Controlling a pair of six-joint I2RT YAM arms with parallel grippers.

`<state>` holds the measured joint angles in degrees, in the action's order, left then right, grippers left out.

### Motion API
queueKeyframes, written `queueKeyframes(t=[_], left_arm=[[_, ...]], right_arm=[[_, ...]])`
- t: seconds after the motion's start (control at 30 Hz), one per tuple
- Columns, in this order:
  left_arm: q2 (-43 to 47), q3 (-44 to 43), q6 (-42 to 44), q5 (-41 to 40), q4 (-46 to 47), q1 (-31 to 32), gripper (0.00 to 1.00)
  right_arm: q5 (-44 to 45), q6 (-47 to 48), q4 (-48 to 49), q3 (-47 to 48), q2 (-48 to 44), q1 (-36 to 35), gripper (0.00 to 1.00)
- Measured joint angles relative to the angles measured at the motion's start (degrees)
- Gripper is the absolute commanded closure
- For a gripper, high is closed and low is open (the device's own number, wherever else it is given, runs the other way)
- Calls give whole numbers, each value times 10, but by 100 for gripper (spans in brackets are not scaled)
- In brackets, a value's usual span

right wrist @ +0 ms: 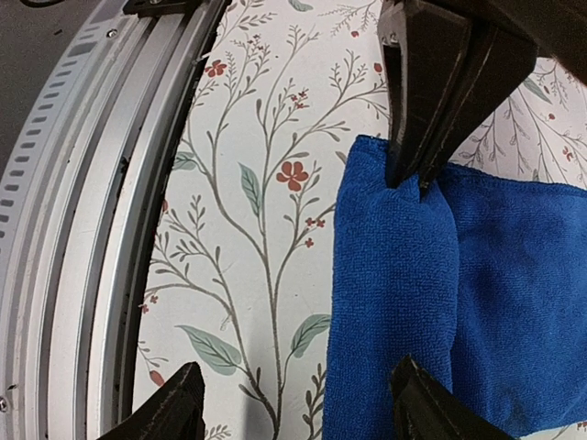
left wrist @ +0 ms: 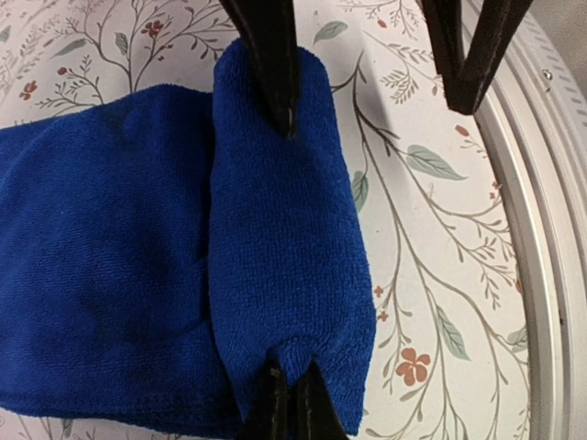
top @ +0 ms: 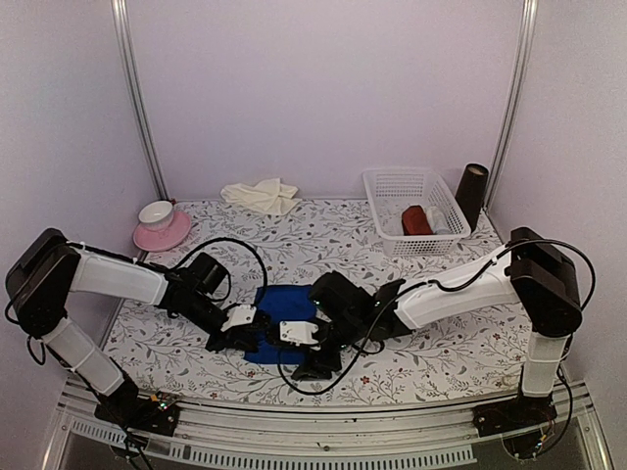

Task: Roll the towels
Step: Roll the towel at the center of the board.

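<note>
Two towels in play. The blue towel lies on the floral tabletop near its front edge, between the two arms, with its near edge folded over into a thick lip. The cream towel sits crumpled at the back by the wall, well apart from both arms.

Two end effectors are both down at the blue towel's folded lip. The left end effector is clamped tight, its fingers pinching one end of the fold. The right end effector stands wide apart at the other end and grips nothing. It straddles the fold's edge, with one finger tip-down on the blue cloth and the other finger over bare tabletop toward the front rail.

Further out, there is one white basket at the back right with one dark red roll inside. One dark tumbler stands just beside it. One white cup on a pink saucer is at the back left.
</note>
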<state>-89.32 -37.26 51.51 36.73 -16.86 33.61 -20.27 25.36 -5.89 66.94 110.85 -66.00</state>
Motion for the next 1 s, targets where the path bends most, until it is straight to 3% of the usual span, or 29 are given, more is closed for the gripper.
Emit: queueKeyframes(t=[0.1,0.2,0.43,0.6,0.73,0.87,1.0], left_arm=[[0,0,-2,1,0,-2,98],[0,0,-5,3,0,-6,87],[0,0,-13,3,2,-24,75],[2,0,-15,4,1,-34,57],[15,0,-16,1,-4,-50,39],[59,0,-12,1,-7,-63,28],[127,10,-3,6,11,-71,25]], right_arm=[[13,0,3,2,5,0,30],[27,0,6,2,15,0,31],[67,-2,12,14,37,0,39],[87,-5,9,29,47,-1,56],[101,-11,2,42,56,-1,64],[108,-18,-1,44,57,-1,71],[108,-25,-1,44,57,-1,77]])
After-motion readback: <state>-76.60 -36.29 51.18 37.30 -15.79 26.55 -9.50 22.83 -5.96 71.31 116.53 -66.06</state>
